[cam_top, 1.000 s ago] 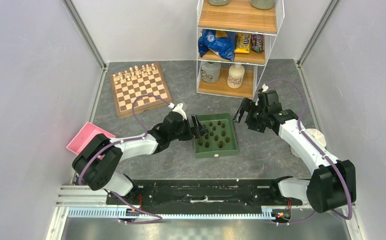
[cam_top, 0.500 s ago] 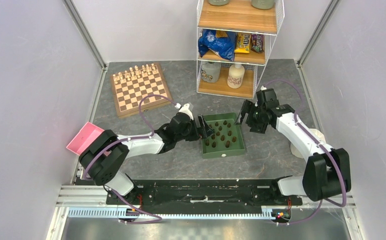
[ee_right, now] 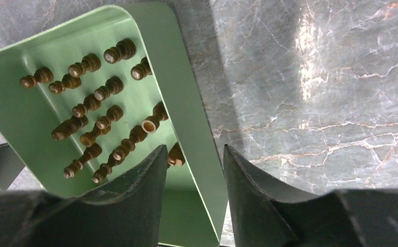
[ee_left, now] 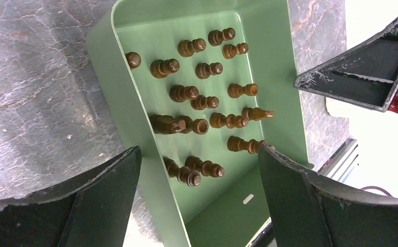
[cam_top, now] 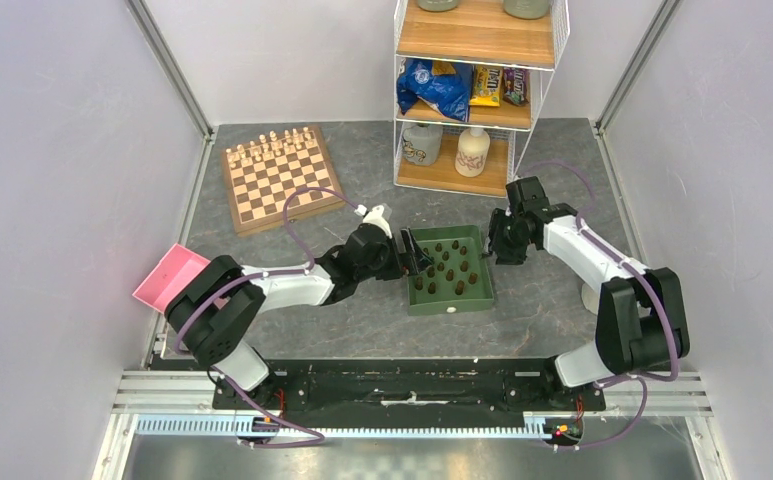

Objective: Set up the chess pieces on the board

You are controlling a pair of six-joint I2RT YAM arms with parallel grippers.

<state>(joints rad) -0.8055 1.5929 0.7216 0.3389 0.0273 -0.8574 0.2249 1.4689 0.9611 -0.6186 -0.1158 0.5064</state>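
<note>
1. A grey marbled table [cam_top: 362, 325] fills the floor of the view, with pale walls on three sides.
2. A white wire shelf rack [cam_top: 482, 40] with wooden shelves stands at the upper middle, holding bottles and snack bags.
3. The board [cam_top: 282, 178] lies at the upper left, with pale cream chessmen [cam_top: 272, 145] lined along its far edge. None of the dark pieces are on it.
4. A dark-green tray [cam_top: 472, 302] sits at the centre, well apart from the board.
5. A pink bin [cam_top: 167, 275] rests at the left edge.
6. The left gripper [ee_left: 199, 154] reaches the tray's left side with its claw spread wide. One finger is outside the tray wall and the other is over the tray floor, and it holds nothing.
7. The right gripper [ee_right: 194, 154] straddles the tray's right wall with a narrower gap. I cannot tell whether its fingers touch the wall.
8. The chess pieces [ee_left: 205, 102] are dark brown and scattered inside the tray, most of them upright.
</note>
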